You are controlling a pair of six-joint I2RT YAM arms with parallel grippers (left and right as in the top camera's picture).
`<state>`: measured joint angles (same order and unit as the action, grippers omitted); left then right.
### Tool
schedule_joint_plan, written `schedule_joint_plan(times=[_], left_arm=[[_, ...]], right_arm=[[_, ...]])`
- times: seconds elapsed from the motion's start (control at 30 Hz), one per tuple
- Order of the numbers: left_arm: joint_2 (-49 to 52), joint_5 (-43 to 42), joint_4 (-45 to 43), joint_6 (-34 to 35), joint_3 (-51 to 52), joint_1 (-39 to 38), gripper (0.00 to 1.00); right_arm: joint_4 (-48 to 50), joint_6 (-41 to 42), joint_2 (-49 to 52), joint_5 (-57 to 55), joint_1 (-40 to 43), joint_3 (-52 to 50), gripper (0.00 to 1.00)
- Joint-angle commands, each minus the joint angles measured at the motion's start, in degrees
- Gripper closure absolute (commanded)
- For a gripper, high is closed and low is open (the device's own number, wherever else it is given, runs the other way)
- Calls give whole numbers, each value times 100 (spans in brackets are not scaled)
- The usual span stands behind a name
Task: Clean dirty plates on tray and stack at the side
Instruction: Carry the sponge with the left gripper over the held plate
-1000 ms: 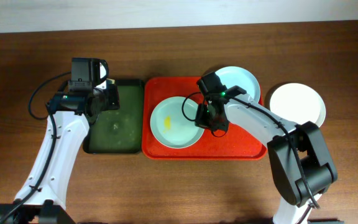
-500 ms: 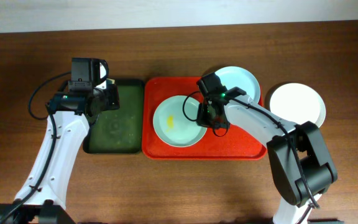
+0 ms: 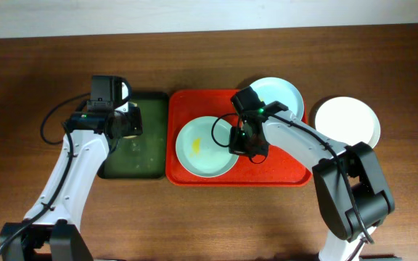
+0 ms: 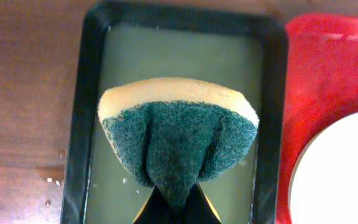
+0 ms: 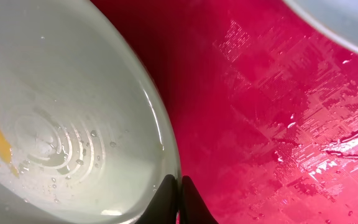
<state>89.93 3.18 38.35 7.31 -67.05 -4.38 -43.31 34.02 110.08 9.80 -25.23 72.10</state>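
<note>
Red tray point(image 3: 281, 170) holds a yellow-smeared pale plate point(image 3: 198, 148), its right rim pinched by the right fingers point(image 5: 192, 210); a second plate point(image 3: 281, 93) sits far right. Left fingers point(image 4: 149, 216) clamp a sponge point(image 4: 179, 137) above the dark green tray point(image 3: 147, 163).

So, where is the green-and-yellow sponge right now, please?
In the left wrist view the sponge is pinched in the left end effector over the dark green rectangular tray, left of the red plastic tray.

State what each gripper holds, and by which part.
Left gripper: the sponge, pinched at its folded lower middle. Right gripper: the smeared plate, by its rim.
</note>
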Motion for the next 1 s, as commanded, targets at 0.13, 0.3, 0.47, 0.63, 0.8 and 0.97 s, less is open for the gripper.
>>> schedule_joint_plan(times=[0.13,0.3,0.47,0.63,0.8,0.97], left_arm=[[369,-44,1755,22,-1580,-87,100],[1327,-413,2334,-7,-2557,-918,100],[2087,-428,2092,487,-2557,-1779,100],[2640,-431,1912,702,-2557,-2068,100],[2935,-431,1908,772,-2553,-2076,100],[3397,-428,1768,772,-2551,-2087,100]], right_arm=[[26,-59,-94,-144,-20,-52,96],[63,-61,-94,-146,-20,-52,96],[66,-61,-92,-146,-20,-52,96],[46,-83,-92,-146,-20,-55,96],[48,-81,-92,-146,-22,-55,96],[46,-83,-85,-149,-22,-55,96]])
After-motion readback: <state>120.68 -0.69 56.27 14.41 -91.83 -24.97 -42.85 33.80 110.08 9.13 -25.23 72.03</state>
